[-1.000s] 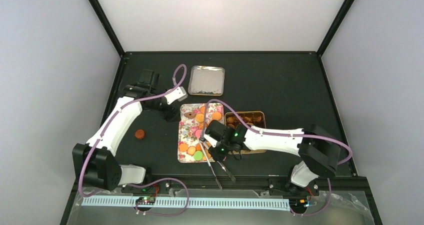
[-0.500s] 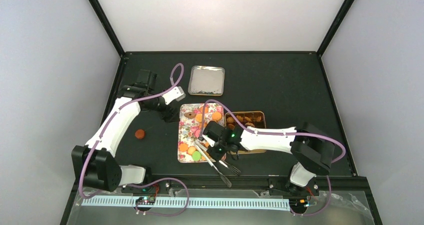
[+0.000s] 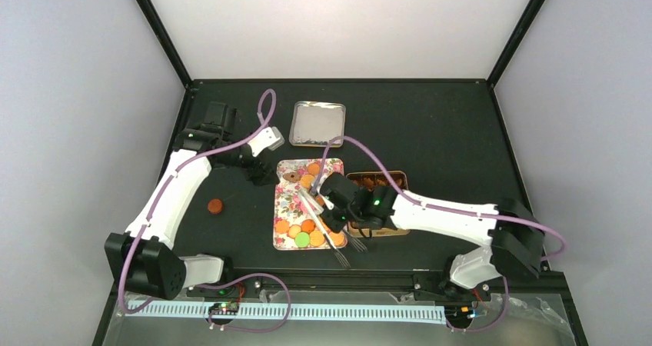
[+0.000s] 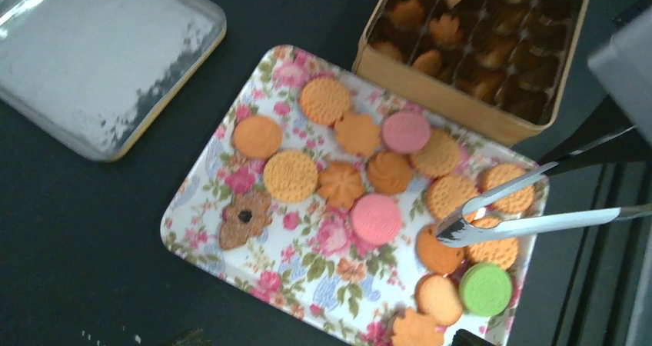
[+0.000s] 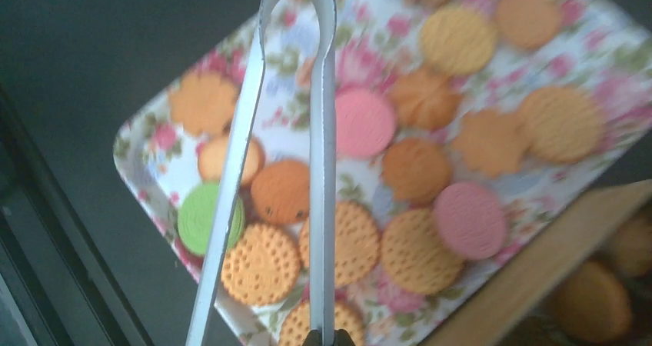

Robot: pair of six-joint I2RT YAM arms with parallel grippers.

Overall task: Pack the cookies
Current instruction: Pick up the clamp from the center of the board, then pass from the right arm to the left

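Note:
Several cookies [image 3: 307, 224], mostly round and orange with some pink and one green [image 4: 486, 288], lie on a floral tray [image 3: 286, 200]. More cookies sit in the brown tin [image 3: 384, 180]. My right gripper [image 3: 336, 214] is shut on metal tongs [image 3: 327, 227] and holds them low over the tray's near right part. In the right wrist view the tongs [image 5: 323, 169] hang above the cookies [image 5: 419, 169] with nothing between them. My left gripper [image 3: 261, 173] hovers at the tray's far left corner. Its dark fingertips [image 4: 469, 337] stand wide apart and empty.
The silver tin lid [image 3: 318, 123] lies behind the tray. One loose orange-brown cookie [image 3: 216, 205] lies on the black table left of the tray. The tin [image 4: 461, 100] stands against the tray's right edge. Black frame rails border the table.
My right gripper has moved away from the near edge and swung the tongs further over the tray. The right arm's elbow has shifted right. The left arm has drawn back slightly.

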